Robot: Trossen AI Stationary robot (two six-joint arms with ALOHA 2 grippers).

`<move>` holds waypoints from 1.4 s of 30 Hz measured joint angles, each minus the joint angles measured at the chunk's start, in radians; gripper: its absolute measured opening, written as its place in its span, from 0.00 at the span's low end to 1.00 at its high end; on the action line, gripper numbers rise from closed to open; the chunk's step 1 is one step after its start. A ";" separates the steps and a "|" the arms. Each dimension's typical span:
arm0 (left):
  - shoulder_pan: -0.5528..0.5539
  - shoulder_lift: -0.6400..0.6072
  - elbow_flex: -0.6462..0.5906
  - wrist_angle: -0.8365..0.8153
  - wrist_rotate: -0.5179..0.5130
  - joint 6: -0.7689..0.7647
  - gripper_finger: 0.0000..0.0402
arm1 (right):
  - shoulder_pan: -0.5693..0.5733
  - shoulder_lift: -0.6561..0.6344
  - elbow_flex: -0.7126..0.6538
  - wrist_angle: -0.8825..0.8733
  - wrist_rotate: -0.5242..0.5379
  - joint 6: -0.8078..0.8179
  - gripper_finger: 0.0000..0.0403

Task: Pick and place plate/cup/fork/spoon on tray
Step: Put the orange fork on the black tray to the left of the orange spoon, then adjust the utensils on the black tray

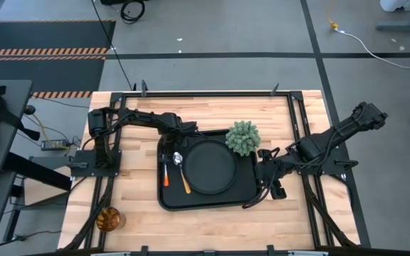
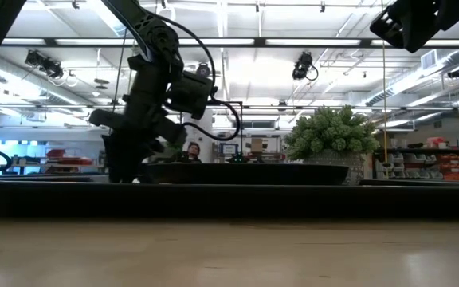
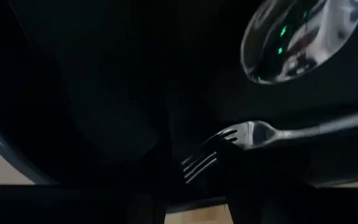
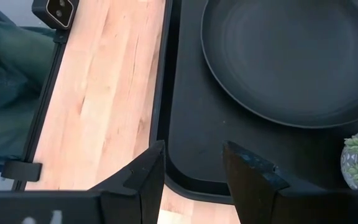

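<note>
Tray [image 1: 244, 186] holds fork [image 3: 229, 146] beneath left gripper [image 1: 165, 151].

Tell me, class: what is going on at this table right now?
A two-armed robot is setting a tray. The plate, spoon and fork already lie on it, beside a small potted plant. The left pincer hangs low over the fork's prongs, open and holding nothing. The right pincer waits at the tray's right edge, also open and empty. The cup sits off the tray near the table's front left corner.
</note>
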State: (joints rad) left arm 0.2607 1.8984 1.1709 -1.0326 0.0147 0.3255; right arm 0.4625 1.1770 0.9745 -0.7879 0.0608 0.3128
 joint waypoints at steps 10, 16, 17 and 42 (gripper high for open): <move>0.000 0.000 0.000 -0.040 0.000 -0.059 0.33 | 0.000 0.000 0.000 0.000 0.019 -0.029 0.41; -0.004 0.000 0.000 -0.038 -0.041 -0.106 0.36 | -0.001 0.000 0.000 0.000 0.025 -0.027 0.41; -0.007 -0.001 0.000 -0.038 -0.052 -0.106 0.37 | -0.001 0.000 0.000 0.000 0.025 -0.026 0.41; -0.050 -0.002 0.163 -0.040 -0.198 -0.069 0.59 | -0.001 0.000 0.000 0.000 0.025 -0.004 0.41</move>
State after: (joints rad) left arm 0.2112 1.8969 1.3337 -1.0725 -0.1838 0.2561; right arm 0.4618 1.1770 0.9745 -0.7879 0.0856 0.3086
